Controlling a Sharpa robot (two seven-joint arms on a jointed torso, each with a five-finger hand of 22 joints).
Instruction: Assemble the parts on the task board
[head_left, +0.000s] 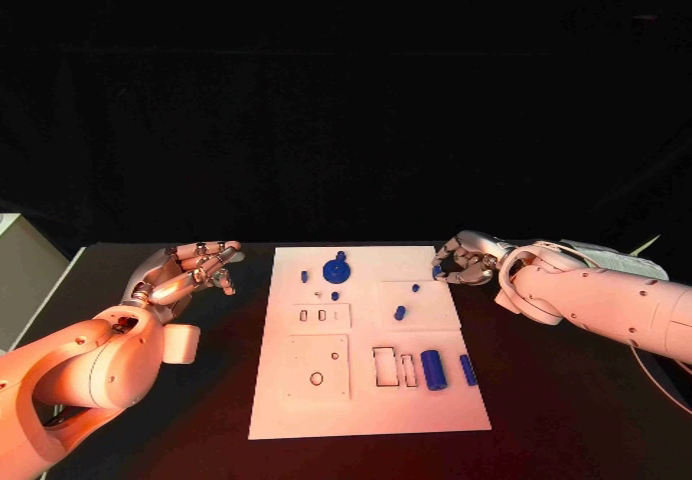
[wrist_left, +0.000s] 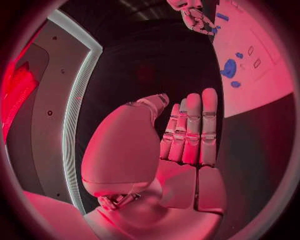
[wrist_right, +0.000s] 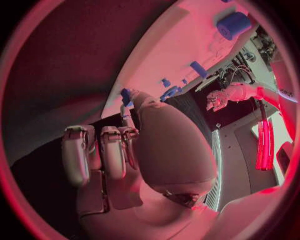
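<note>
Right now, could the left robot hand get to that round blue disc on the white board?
Probably yes. The left robot hand hovers open beside the board, and bare black table lies between it and the blue disc.

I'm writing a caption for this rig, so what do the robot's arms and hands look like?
Both arms have smooth, rounded white shells with bulbous joints. The left hand and right hand are silver metal, with segmented fingers and small screws showing. In the wrist views each palm has a domed white cover. A thin loose cable hangs by the right arm; no markings are visible.
</note>
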